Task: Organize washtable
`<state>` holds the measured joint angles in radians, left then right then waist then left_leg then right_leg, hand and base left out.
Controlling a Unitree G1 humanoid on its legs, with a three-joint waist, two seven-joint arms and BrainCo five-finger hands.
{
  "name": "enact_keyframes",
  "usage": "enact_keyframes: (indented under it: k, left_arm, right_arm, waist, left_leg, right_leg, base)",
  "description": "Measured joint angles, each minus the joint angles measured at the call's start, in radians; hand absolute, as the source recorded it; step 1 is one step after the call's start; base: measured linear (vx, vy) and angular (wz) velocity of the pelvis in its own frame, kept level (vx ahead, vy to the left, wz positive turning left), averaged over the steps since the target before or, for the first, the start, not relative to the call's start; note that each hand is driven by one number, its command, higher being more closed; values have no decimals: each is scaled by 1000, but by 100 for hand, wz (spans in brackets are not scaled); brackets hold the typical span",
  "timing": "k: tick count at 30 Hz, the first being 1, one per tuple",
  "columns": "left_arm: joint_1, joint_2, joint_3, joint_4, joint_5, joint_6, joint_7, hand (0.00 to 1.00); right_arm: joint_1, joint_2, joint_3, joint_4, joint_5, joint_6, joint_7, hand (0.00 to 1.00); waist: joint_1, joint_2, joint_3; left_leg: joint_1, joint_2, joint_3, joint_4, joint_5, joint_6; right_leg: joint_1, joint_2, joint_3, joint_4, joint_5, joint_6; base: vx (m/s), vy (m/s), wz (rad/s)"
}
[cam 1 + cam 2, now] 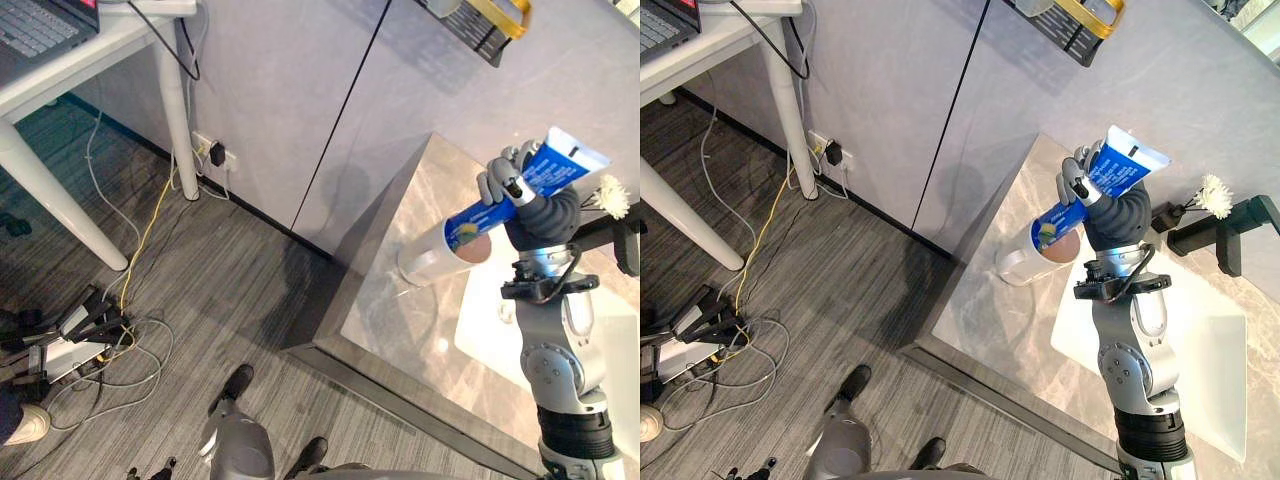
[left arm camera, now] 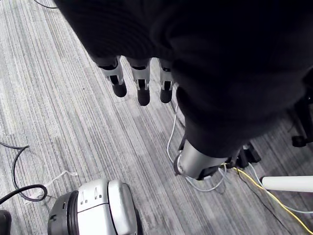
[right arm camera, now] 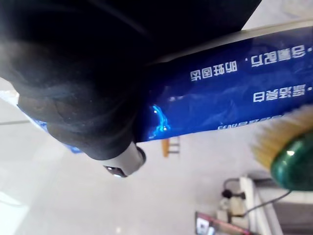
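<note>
A grey wall backs a marble desk (image 1: 400, 310) with a white basin (image 1: 1210, 380) sunk into it. A black faucet (image 1: 1230, 235) and a white flower (image 1: 1215, 190) are at the back edge. A white cup (image 1: 425, 262) sits on the bare marble between the basin and the desk's edge on the floor side.

The right robot hand (image 1: 1077, 180) grips a blue toothpaste tube (image 1: 545, 172) round its middle, fingers curled over it. The tube slants, with its flat crimped end high and its lower end at the cup's mouth. Whether that end is already inside cannot be told. The slant looks chosen so the tube can slide into the cup and stand there, which would tidy it off the desk.

The right arm reaches out across the desk over the basin, forearm nearer level than upright and wrist bent toward the cup. The left robot hand (image 2: 139, 83) hangs idle over the striped floor (image 2: 63, 107), fingers straight and holding nothing.
</note>
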<state>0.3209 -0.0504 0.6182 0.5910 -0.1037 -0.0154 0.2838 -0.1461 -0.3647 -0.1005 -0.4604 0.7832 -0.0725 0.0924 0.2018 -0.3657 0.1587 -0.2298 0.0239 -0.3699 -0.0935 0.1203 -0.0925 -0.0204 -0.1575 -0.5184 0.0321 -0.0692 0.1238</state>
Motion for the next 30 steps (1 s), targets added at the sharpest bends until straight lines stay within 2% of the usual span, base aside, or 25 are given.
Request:
enact_keyframes:
  k: [5, 13, 19, 26, 27, 30]
  left_arm:
    - [0, 0, 0, 0, 0, -3, 0, 0]
    - [-4, 12, -2, 1, -1, -3, -1, 0]
    - [-27, 19, -16, 1, -1, -4, -2, 0]
    - [-33, 27, -28, 0, 0, -4, -3, 0]
    - [-34, 28, -29, 0, 0, -4, -3, 0]
    - [-39, 36, -40, 0, 0, -5, -3, 0]
  right_arm:
    - [21, 0, 0, 0, 4, 0, 3, 100]
    - [40, 0, 0, -1, 5, 0, 14, 100]
    - [74, 0, 0, -40, 14, 0, 18, 100]
    - [72, 3, 0, -44, 34, -29, 17, 100]
    - [71, 3, 0, -44, 35, -32, 17, 0]
    - [65, 4, 0, -44, 39, -37, 16, 0]
  waist:
    - [0, 1, 1]
    - [1, 0, 41]
    - [0, 1, 42]
    - [-2, 1, 42]
    - [-2, 1, 42]
    - [-3, 2, 43]
  left_leg:
    - [-4, -5, -5, 7, 1, 2]
    - [-23, -9, -16, 25, -2, 0]
    - [-40, -11, -26, 33, 1, 0]
    - [-43, -12, -27, 41, 1, 0]
    - [-43, -11, -27, 41, 1, -1]
    - [-45, -10, -25, 41, -3, -5]
  right_leg:
    - [1, -2, -3, 0, 0, 0]
    - [-3, 0, -10, 3, -17, 1]
    - [-11, 1, -23, 3, -18, 0]
    - [-15, 0, -20, 8, -17, 0]
    - [-15, 0, -20, 9, -17, 0]
    - [-18, 1, -17, 12, -18, -1]
  base:
    - [-9, 9, 3]
    - [-43, 8, 5]
    - [-13, 8, 5]
    - [0, 0, 0]
    - [-32, 21, -1]
    - [-36, 21, -2]
